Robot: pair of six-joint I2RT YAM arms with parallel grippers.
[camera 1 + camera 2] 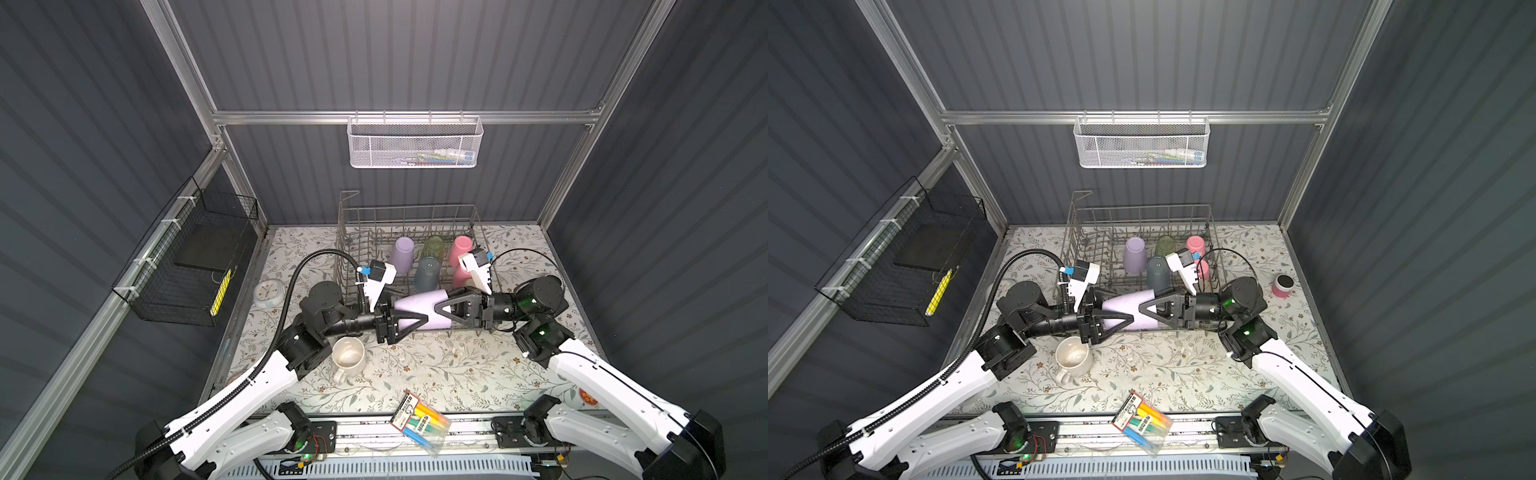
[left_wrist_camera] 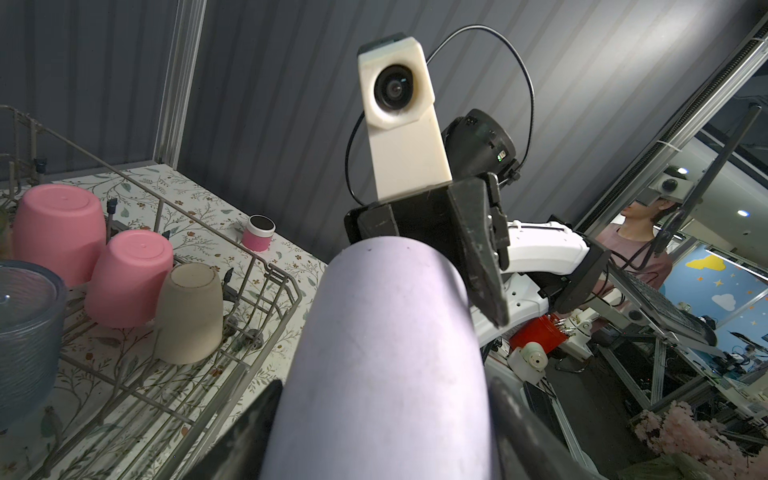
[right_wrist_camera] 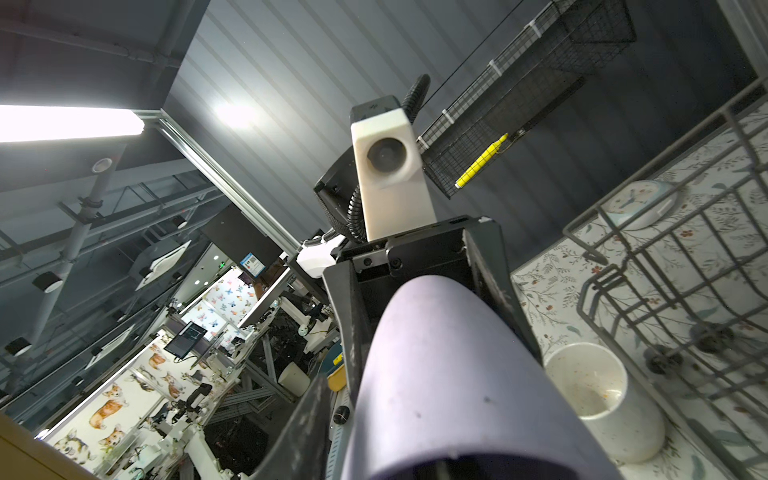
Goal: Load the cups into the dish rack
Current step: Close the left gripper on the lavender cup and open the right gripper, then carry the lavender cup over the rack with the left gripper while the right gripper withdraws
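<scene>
Top views, both: held lilac cup [image 1: 420, 303] lies on its side in the air over the near rim of the rack [image 1: 409, 216], between my two claws, which face each other. Left claw [image 1: 413, 310] is clamped on the cup's left end, a finger on each side. Right claw [image 1: 440, 309] has a finger lying over the right end; I can't tell if it grips or is loose.

Inside the rack, upside down: racked lilac cup [image 1: 404, 254], green tumbler [image 1: 433, 246] and far pink cup [image 1: 460, 248] along the back, blue cup [image 1: 427, 273] in front of them, near pink cup [image 1: 459, 277] half hidden by my right wrist camera. Mug [image 1: 348, 357] stands upright on the tabletop [image 1: 478, 374], just beside the left arm, outside the rack. Marker pack [image 1: 422, 419] lies at the front edge.

Left wrist: held cup fills the middle, its far end at the right claw. Beige cup [image 2: 189, 316] sits upside down in the rack's corner, next to the near pink cup. Pink jar [image 2: 258, 232] stands on the tabletop beyond the rack.

Right wrist: left claw's fingers flank the cup's far end. Mug's mouth faces up; the rack wire is just beside it.
</scene>
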